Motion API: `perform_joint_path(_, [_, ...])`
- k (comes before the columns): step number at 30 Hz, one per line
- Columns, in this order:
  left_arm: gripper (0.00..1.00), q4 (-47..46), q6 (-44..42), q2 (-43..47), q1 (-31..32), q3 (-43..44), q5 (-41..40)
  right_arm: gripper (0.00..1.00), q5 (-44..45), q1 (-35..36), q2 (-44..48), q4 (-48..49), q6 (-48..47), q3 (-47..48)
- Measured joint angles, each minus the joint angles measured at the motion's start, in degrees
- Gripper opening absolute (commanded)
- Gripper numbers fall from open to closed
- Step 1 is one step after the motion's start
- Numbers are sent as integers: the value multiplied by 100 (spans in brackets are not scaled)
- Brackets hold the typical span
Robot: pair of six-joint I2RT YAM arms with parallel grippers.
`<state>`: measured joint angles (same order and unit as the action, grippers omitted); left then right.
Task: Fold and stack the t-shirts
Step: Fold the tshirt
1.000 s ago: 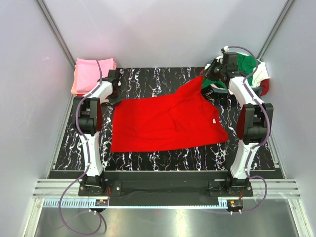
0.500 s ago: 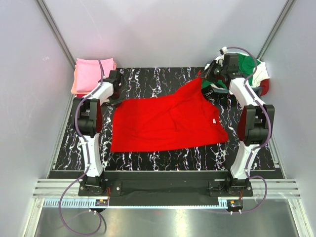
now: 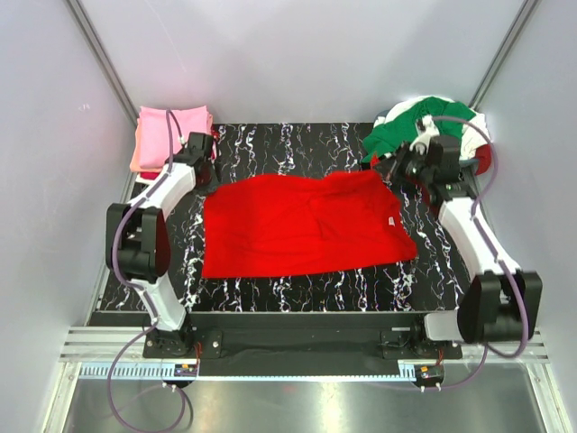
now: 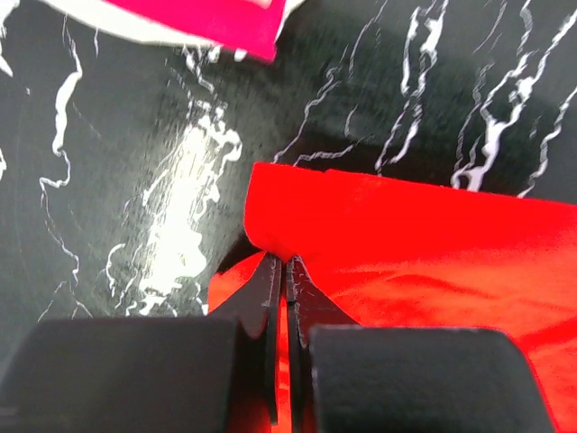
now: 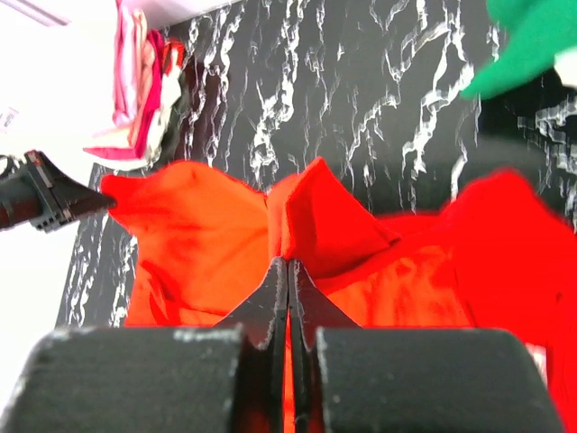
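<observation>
A bright red cloth t-shirt lies spread across the middle of the black, white-veined marble-pattern table. A folded stack of pink and salmon cloth shirts sits at the table's far left corner, behind and to the left of the spread shirt. A loose heap of green, white and dark red cloth shirts lies at the far right corner. The left gripper pinches the spread shirt's far left corner, between stack and shirt. The right gripper pinches its far right corner, just in front of the heap.
</observation>
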<state>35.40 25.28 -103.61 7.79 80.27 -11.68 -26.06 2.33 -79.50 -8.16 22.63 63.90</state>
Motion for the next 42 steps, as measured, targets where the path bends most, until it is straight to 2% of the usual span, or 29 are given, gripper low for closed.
perform_joint_path(7, [0, -85, 68, 398, 63, -796, -13, 0, 402, 0, 1152, -138, 122, -1344])
perform_joint_path(16, [0, -94, 227, 1071, 114, -1558, -214, 0, 1482, -4, 2680, -767, 656, -2374])
perform_joint_path(17, [4, -96, 243, 1082, 114, -1611, -251, 0, 1617, -4, 2798, -850, 739, -2465])
perform_joint_path(18, [30, -83, 260, 1084, 114, -1650, -275, 7, 1740, -4, 2889, -951, 833, -2546])
perform_joint_path(20, [54, -26, 315, 1084, 118, -1746, -341, 35, 2037, -4, 2992, -1213, 1054, -2651])
perform_joint_path(21, [64, 13, 345, 1097, 116, -1797, -380, 56, 2203, -4, 3012, -1362, 1182, -2688])
perform_joint_path(22, [75, 61, 413, 1121, 116, -1851, -404, 71, 2361, -4, 3014, -1515, 1314, -2719])
perform_joint_path(23, [78, 105, 457, 1167, 116, -1915, -435, 73, 2500, -7, 3014, -1646, 1403, -2747])
perform_joint_path(28, [79, 374, 540, 1714, 116, -2048, -555, 75, 2909, -15, 3014, -2100, 1565, -2754])
perform_joint_path(33, [75, 389, 514, 2052, 116, -1668, -507, 71, 2835, -15, 3021, -2085, 1574, -2636])
perform_joint_path(37, [71, 236, 503, 1764, 190, -1346, -352, 65, 2208, -7, 2756, -1670, 1567, -2632])
perform_joint_path(42, [63, 114, 501, 861, 597, -1064, -240, 64, 1427, 420, 1611, -1340, 1408, -2277])
